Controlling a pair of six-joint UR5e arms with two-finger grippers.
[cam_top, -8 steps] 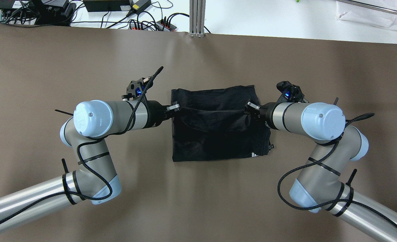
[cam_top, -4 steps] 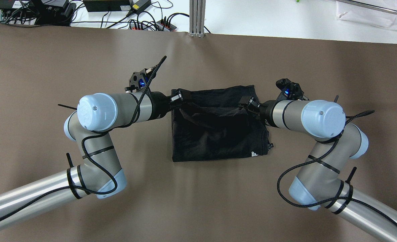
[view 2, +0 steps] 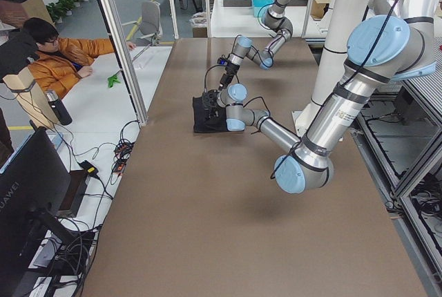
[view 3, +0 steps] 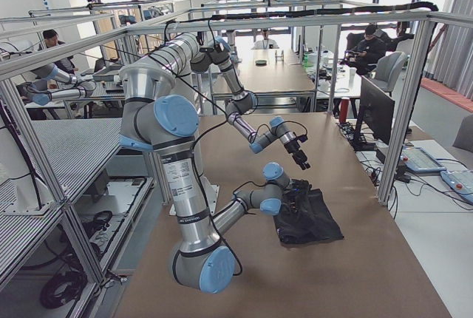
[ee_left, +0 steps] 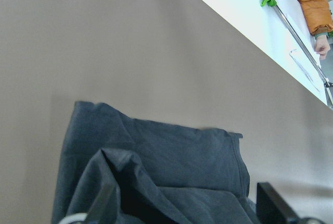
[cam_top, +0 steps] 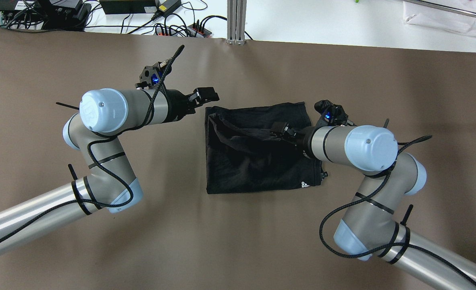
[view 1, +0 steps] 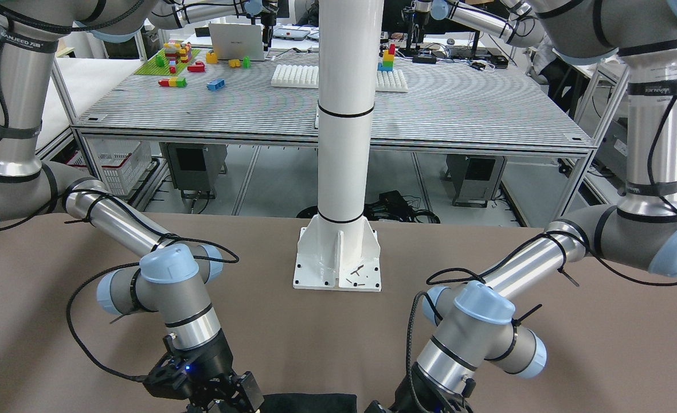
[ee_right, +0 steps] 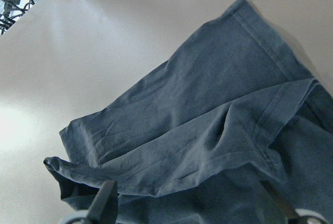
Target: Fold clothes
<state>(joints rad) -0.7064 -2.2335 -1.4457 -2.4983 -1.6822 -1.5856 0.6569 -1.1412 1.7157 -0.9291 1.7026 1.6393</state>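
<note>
The clothes are one black garment (cam_top: 258, 157) lying on the brown table, its upper layer rumpled and loosely folded toward the far edge. It also shows as the garment (ee_right: 208, 130) under the right wrist and the garment (ee_left: 156, 156) under the left wrist. My left gripper (cam_top: 206, 95) is open and raised just beyond the garment's far left corner, holding nothing. My right gripper (cam_top: 279, 129) hovers over the garment's right half, and in the right wrist view its fingers (ee_right: 104, 203) are spread wide with fabric beneath them.
A white pillar base (view 1: 338, 261) stands at the table's robot side. Cables and power strips (cam_top: 173, 26) and an aluminium post (cam_top: 236, 20) line the far edge. A person (view 2: 62, 55) sits at the white side table beyond it.
Both grippers carried the garment's lifted edge toward the far side and let it go. The left gripper then moved up and toward the far side, off the cloth. The right gripper slid left over it.
</note>
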